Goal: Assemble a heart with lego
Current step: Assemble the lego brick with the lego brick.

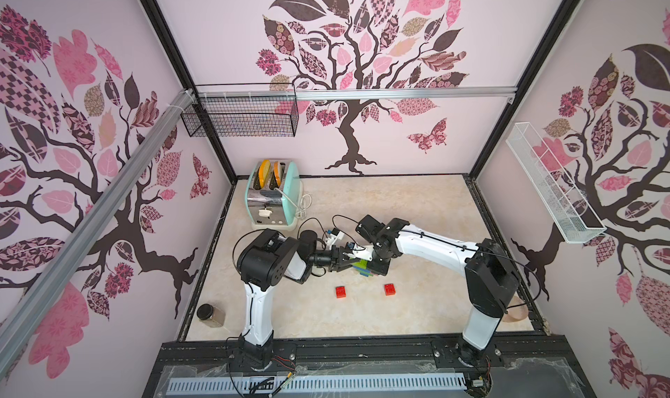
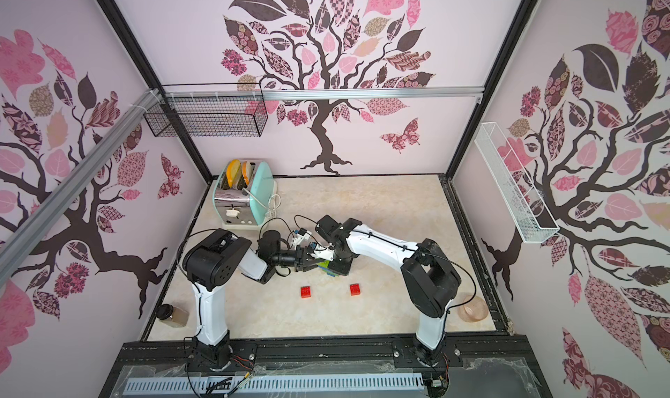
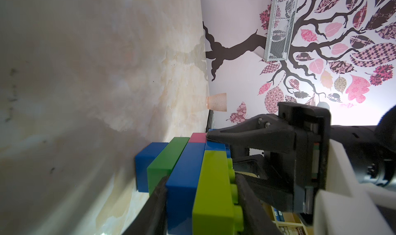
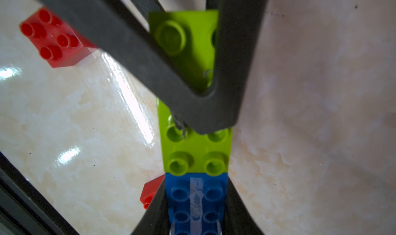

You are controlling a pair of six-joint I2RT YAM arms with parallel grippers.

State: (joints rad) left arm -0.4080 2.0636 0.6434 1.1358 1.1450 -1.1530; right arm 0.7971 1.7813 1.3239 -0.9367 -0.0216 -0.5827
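We judge the step in hand to be seating the lime brick (image 4: 197, 150) on the half-built heart (image 3: 186, 165), which sits between the two arms over the middle of the table (image 1: 417, 211). To do it well, we would press straight along the studs, not at a slant, so the layers do not shear apart, and we would have one arm brace while the other squeezes. We would check that the lime edge lines up with the long blue brick (image 4: 214, 191) beneath it before adding force. A red brick (image 1: 340, 291) and a second red brick (image 1: 389, 290) lie loose on the table near the heart, apart from each other, so we reckon one pincer must let go afterwards to fetch them; the one that stays needs a firm hold across the joined layers.

The left pincer (image 3: 200, 186) is partly spread and pinching the heart through its thickness: one finger (image 3: 250, 201) lies on the lime studs, its mate (image 3: 155, 201) sits against the underside of the blue layer, beside the green brick (image 3: 165, 161). The right pincer (image 4: 197, 204) is drawn in tight on the far end, its fingers flanking the heart across its two-stud width, close to the pink brick (image 3: 198, 137). Whether the heart rests on the table or hangs just above it, we cannot tell
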